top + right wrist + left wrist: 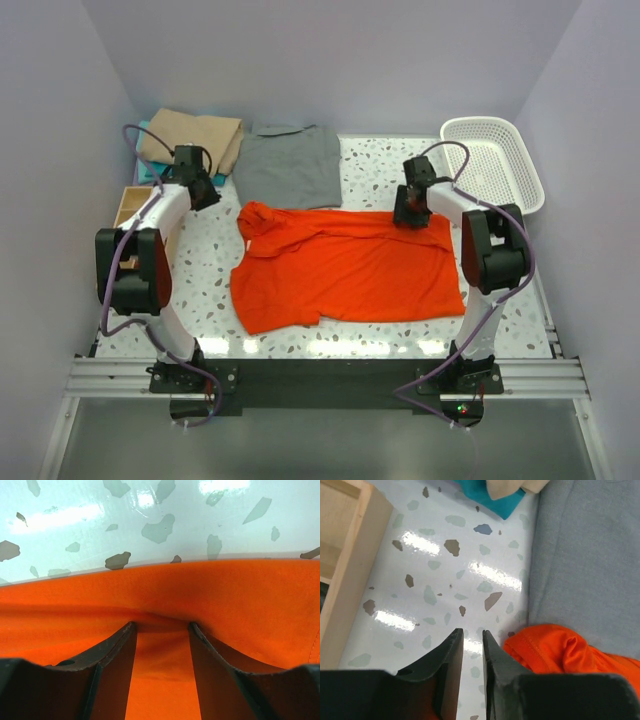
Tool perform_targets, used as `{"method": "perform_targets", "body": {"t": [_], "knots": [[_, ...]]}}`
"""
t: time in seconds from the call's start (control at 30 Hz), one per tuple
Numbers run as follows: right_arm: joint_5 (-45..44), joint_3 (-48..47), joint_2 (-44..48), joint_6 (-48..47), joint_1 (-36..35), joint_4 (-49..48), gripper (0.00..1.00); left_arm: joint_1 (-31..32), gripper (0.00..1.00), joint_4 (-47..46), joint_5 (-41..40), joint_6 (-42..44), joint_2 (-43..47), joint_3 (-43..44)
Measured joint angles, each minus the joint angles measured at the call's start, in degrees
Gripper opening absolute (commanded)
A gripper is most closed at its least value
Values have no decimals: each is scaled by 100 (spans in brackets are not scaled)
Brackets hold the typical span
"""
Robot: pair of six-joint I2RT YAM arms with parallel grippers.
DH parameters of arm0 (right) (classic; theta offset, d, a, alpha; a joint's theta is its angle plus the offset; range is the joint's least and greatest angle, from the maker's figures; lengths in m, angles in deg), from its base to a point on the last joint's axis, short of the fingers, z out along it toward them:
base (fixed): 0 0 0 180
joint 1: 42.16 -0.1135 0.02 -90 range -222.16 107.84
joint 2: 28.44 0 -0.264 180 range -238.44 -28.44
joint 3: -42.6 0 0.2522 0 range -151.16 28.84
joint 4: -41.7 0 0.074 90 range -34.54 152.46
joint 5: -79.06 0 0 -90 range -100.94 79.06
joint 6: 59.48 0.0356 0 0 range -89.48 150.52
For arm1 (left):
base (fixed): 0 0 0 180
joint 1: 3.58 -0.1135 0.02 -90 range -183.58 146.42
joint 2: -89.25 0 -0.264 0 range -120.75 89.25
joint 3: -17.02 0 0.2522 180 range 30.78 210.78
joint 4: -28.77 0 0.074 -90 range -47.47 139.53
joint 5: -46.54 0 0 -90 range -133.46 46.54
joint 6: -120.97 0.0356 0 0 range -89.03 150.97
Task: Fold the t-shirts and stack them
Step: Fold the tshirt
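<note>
Top external view: the orange-red t-shirt [350, 270] lies spread across the middle of the table [385, 175], its long axis running left to right and its collar toward the left arm. Bare strips of tabletop show along its near edge and between its far edge and the white basket [530, 175]. The grey t-shirt [290, 165] lies just beyond it. A folded tan t-shirt [195, 135] sits on a teal t-shirt [495, 502] in the far left corner, near the wooden tray [130, 205]. The left gripper [472, 632] hangs over bare table just beside the bunched collar, its jaws nearly together and holding nothing. The right gripper [161, 626] has its jaws parted, tips pressed into the orange-red cloth near its far edge.
</note>
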Motion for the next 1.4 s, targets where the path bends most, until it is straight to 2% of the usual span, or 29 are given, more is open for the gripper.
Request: {"method": "perform_targets", "body": {"t": [0.07,0.13,0.2,0.3,0.5,0.7,0.73,0.77,0.8,0.83,0.87,1.07,1.2,1.4], "knots": [[-2,4,0,-2,15,-7,51,0,47,-129,144,22,13,-57],[2,4,0,-4,13,-7,51,7,50,-308,472,22,44,-166],[7,4,0,-9,15,-7,51,55,59,-385,772,2,42,-186],[26,4,0,-20,15,-7,51,258,59,-435,1078,2,-9,-116],[42,4,0,-42,17,-9,52,841,58,-667,1580,-63,-667,195],[17,13,0,-42,13,-17,52,883,58,-695,1768,-105,-1104,225],[17,13,0,-42,13,-17,52,883,56,-706,1784,-105,-1139,229],[17,13,0,-42,13,-17,52,883,49,-708,1801,-105,-1165,238],[17,13,0,-42,13,-17,52,883,38,-708,1808,-107,-1180,251],[17,13,0,-44,13,-17,52,883,13,-708,1816,-120,-1191,271],[17,13,0,-44,13,-17,52,883,0,-706,1816,-138,-1198,293],[4,13,0,-46,13,-17,52,883,0,-673,1698,-142,-1200,339],[-46,13,0,-48,13,-17,52,866,0,-490,1276,-133,-1137,339],[-37,13,0,-39,13,-26,52,529,1,-428,874,-170,-358,-55]]}}
